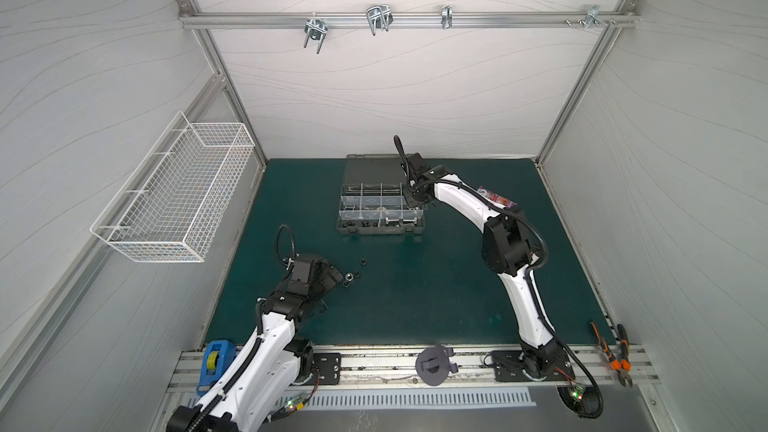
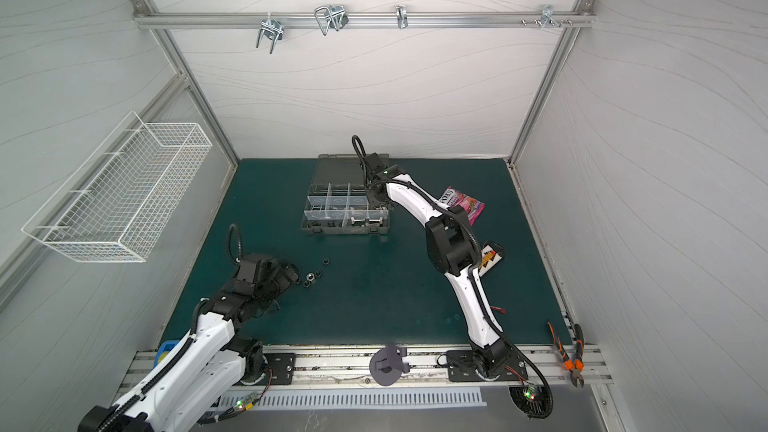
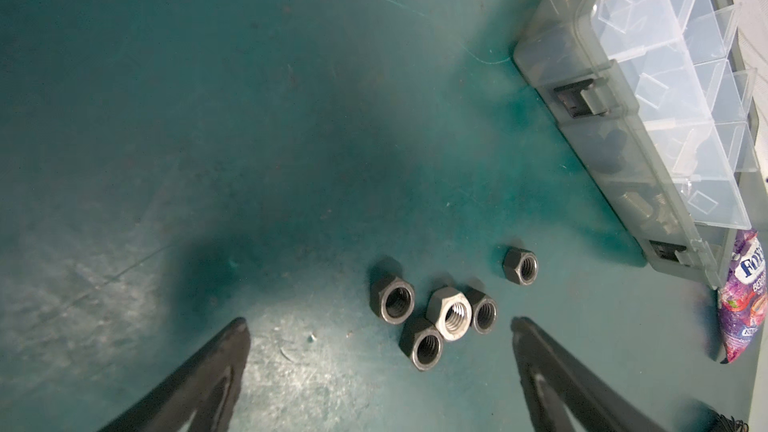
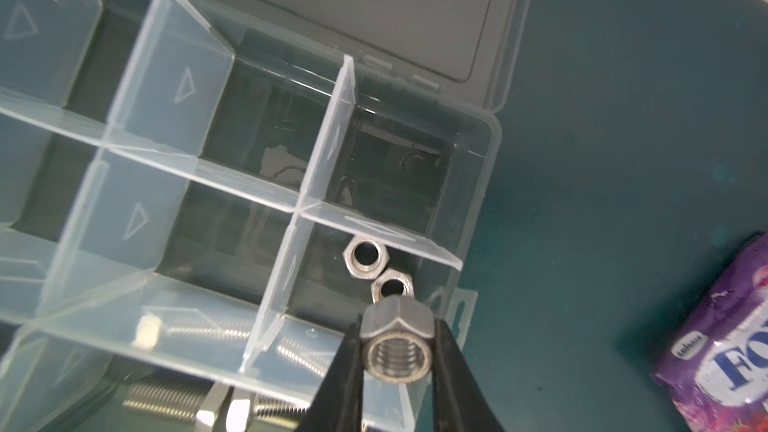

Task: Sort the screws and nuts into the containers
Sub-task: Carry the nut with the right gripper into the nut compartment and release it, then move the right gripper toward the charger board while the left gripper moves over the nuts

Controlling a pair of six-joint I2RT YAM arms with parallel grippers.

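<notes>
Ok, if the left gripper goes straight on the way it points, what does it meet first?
Probably the nearest dark nut, lying on the mat just ahead of the open left gripper; how high the gripper hangs is unclear.

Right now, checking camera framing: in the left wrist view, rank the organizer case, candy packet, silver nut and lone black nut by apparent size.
1. organizer case
2. candy packet, partly cut off
3. silver nut
4. lone black nut, though farther off, so unsure
</notes>
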